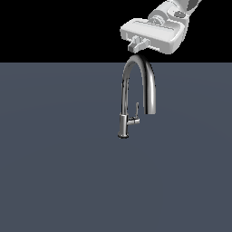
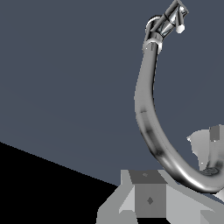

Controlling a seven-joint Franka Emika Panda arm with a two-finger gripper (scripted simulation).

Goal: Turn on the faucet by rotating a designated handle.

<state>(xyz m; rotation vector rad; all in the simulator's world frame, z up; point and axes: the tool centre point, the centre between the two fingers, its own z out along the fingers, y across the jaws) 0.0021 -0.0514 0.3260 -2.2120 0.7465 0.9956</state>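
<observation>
tool above the spout, handle untouched

the faucet (image 1: 136,97) stands upright on the dark grey tabletop (image 1: 54,172), a little toward the exterior view's right of the middle. its short cylindrical base sits on the surface, a slim stem rises from it, and the tall arched spout curves over and comes down on the exterior view's right, ending open well above the tabletop.

the handle (image 1: 134,116) is low on the stem, just above the base: a short stub pointing toward the exterior view's right with a thin blade standing up from its end, lying between the stem and the hanging end of the spout. in the wrist view the handle (image 2: 171,19) shows as a small cluster of chrome pieces at the far end of the long curved pipe.

the tool (image 1: 137,44) hangs just above the crown of the arch, its white body tilted and reaching in from the upper right of the exterior view. it is well apart from the handle. only a short stub of finger shows below the body, and i cannot tell whether the jaws are apart or together. nothing is seen held in it.
</observation>
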